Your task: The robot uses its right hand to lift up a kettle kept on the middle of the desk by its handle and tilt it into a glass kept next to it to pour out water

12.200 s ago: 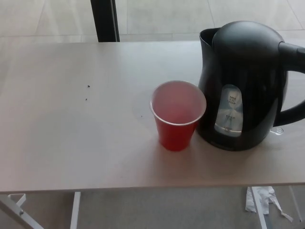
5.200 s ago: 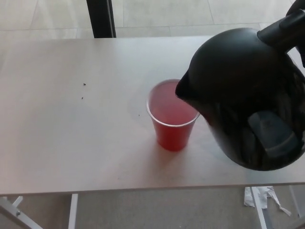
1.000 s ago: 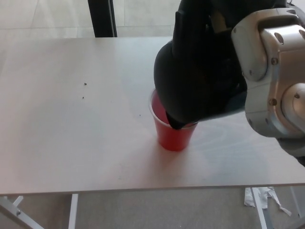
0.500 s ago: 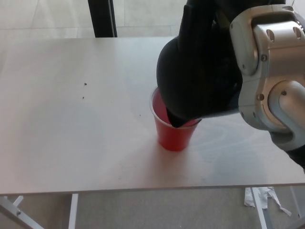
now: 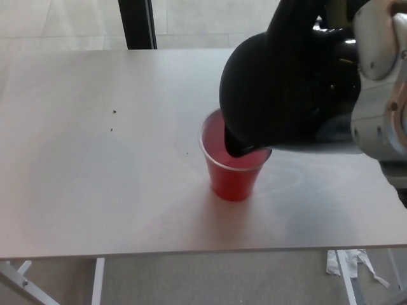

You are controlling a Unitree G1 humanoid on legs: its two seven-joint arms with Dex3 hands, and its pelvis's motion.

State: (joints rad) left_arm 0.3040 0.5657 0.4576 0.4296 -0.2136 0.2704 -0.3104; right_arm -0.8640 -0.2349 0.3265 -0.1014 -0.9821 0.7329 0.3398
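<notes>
One black electric kettle (image 5: 289, 95) tilts spout-down over one red plastic cup (image 5: 234, 166) on the desk (image 5: 95, 178); the right hand's grip is hidden, apparently behind it

A pale counter (image 5: 95, 178) is seen from above, marked by two small dark specks (image 5: 113, 112) on its left part. A black post (image 5: 135, 24) is seen behind its far edge. Crumpled paper (image 5: 346, 262) is seen on the grey floor (image 5: 210, 279) below the near edge.
</notes>
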